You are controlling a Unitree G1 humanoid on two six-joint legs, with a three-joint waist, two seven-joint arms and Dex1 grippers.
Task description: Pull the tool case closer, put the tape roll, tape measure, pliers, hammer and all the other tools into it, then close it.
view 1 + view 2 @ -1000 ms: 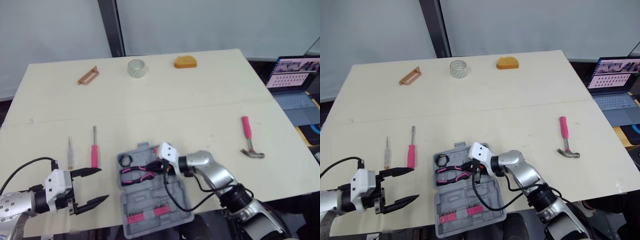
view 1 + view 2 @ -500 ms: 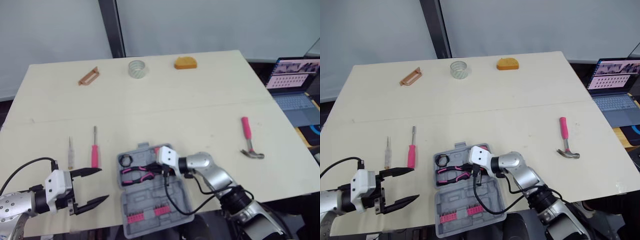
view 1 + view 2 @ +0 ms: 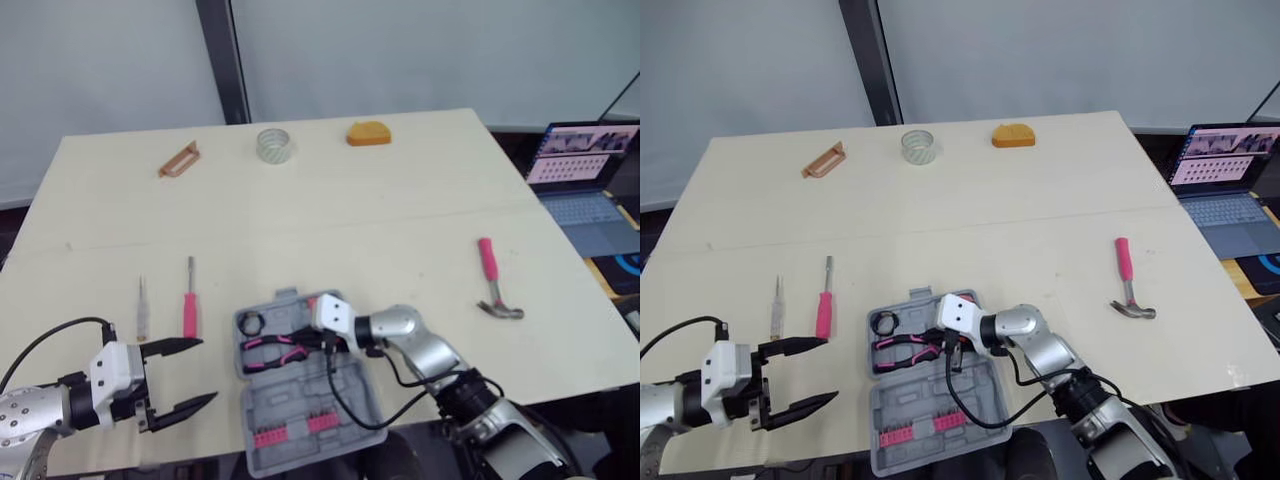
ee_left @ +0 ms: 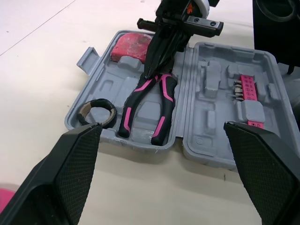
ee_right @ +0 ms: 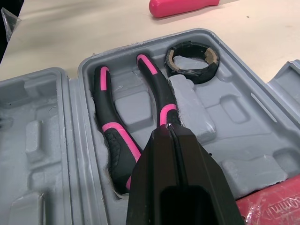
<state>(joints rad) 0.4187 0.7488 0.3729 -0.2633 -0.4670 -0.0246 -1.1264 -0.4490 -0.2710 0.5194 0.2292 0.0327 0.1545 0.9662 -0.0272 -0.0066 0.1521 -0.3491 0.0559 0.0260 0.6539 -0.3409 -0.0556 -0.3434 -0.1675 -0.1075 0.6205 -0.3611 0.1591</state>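
Tool case (image 3: 290,405) sits open at the near edge of the counter (image 3: 400,200), with the pliers (image 5: 158,91) bedded in its far half. To its left, the left end effector (image 3: 207,370) hovers with its fingers spread wide, holding nothing. The right end effector (image 4: 151,70) points down at the pliers' head, fingers pressed together; whether it pinches the steel I cannot tell.

Just beyond the left end effector lies the red screwdriver (image 3: 188,312), its long axis running near to far and its handle toward the robot, so the left arm looks the natural one for it. The hammer (image 3: 494,283) lies well off to the right, handle pointing away, nearer the right arm. Farthest back are the clear tape roll (image 3: 273,144) and the orange bread-shaped block (image 3: 368,132).
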